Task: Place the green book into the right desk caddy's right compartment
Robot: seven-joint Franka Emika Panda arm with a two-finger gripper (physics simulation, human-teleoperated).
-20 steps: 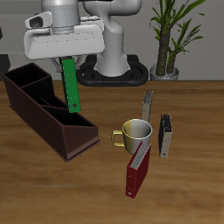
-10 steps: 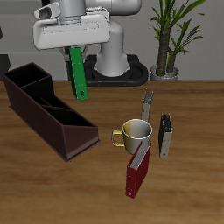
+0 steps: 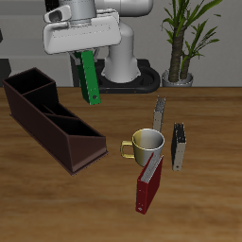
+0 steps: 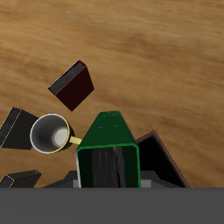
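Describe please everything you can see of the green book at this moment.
The green book is a thin, bright green hardcover that looks smooth and rigid. It hangs in the air, nearly upright with a slight tilt, its upper end gripped by the claw. Nothing else touches it. It is above the table, beside the right desk caddy, not yet inside any compartment. The wrist view shows its green cover and a darker edge between the covers.

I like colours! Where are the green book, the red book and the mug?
green book [image 3: 91,78], exterior view, middle of its cover
red book [image 3: 148,186], exterior view, its cover
mug [image 3: 147,146], exterior view, its side wall
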